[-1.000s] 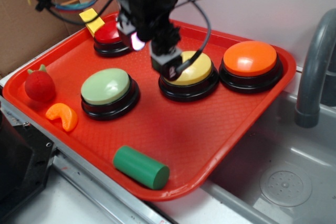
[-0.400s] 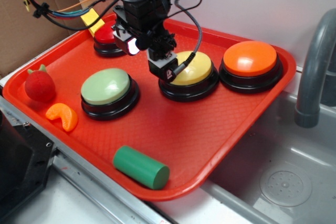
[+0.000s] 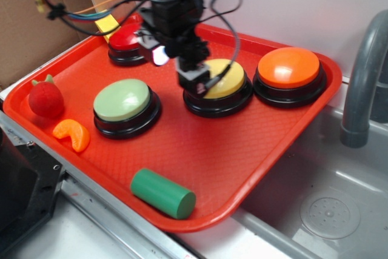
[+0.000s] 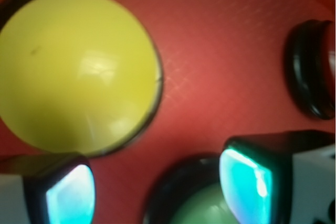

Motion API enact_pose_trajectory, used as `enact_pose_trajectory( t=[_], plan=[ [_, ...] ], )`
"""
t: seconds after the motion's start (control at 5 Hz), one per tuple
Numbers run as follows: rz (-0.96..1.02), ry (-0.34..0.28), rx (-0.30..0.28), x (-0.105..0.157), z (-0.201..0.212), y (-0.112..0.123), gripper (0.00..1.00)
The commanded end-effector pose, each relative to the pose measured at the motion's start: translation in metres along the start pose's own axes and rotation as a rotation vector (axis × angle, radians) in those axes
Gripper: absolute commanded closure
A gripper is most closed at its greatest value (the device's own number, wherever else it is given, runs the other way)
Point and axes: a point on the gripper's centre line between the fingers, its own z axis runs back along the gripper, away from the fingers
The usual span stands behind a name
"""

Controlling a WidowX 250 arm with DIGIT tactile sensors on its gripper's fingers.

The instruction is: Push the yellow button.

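Pale wall (image 3: 315, 4) behind, grey sink basin (image 3: 327, 210), cardboard (image 3: 36, 34) at left.

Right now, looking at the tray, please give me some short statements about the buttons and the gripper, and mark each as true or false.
1. The yellow button stands between the light green button and the orange button. True.
2. The gripper hangs over the orange button. False: it is at the left edge of the yellow button.
3. The green cylinder lies on its side near the front rim of the red tray. True.
4. The wrist view shows the gripper's fingers apart. True.
5. The orange slice toy sits on top of the light green button. False: it lies on the tray, left of that button.
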Motion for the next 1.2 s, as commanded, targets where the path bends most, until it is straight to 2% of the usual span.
enact_pose_trajectory(
  t=[0.0,0.2,0.4,0.6,0.8,1.0],
  plan=[
    [-0.022,-0.03,-0.076,0.035,0.008,-0.001,0.0],
    [-0.003,0.009,-0.103,0.027,-0.013,0.002,0.0],
    [-0.003,0.023,-0.108,0.025,-0.02,0.001,0.0],
    [-0.009,0.021,-0.088,0.026,-0.02,0.004,0.0],
    [-0.038,-0.059,-0.015,0.031,0.008,0.005,0.0],
    [-0.003,-0.14,-0.009,0.029,0.045,0.007,0.0]
  ],
)
